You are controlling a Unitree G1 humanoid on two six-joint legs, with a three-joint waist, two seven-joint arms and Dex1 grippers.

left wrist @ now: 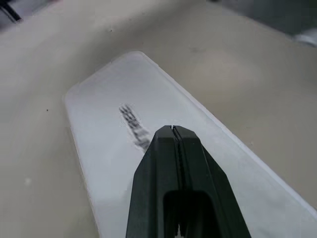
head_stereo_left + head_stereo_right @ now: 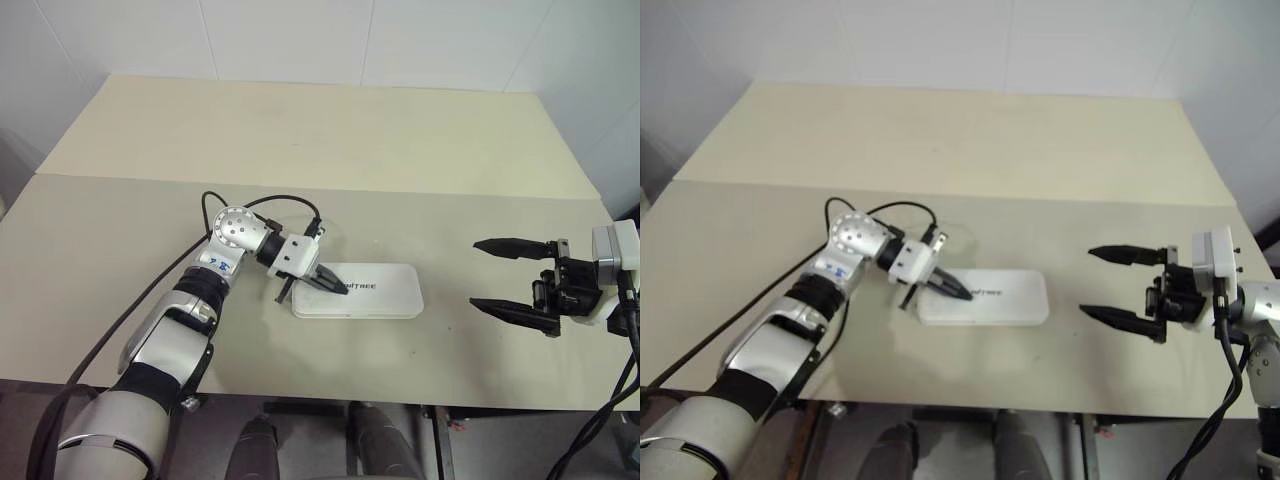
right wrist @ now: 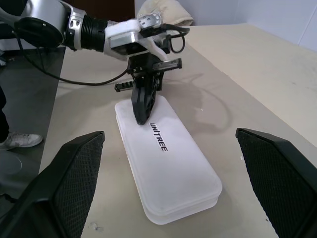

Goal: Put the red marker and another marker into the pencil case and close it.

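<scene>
As we list this scene, we take the pencil case (image 2: 360,291) as our landmark. Item one: the case itself, a flat white box with rounded corners, lying closed and flat on the beige table (image 2: 300,140). Its long axis runs crosswise to us, one short end toward the left arm, the other toward the right arm. The dark "UNITREE" lettering runs along that axis on the lid, about midway between the two ends.

Item two: the left gripper (image 2: 333,286), its two black fingers pressed together with nothing between them. We see its tip on the lid in the case's left half, just beside the lettering, the fingers slanting down onto the lid from the left. In the right wrist view the tip appears to touch the lid, though we cannot tell how firmly.

Item three: the right gripper (image 2: 488,276), its fingers spread wide and empty. It hangs well apart from the case's right end, above the table, pointing level toward the case along its long axis.
</scene>
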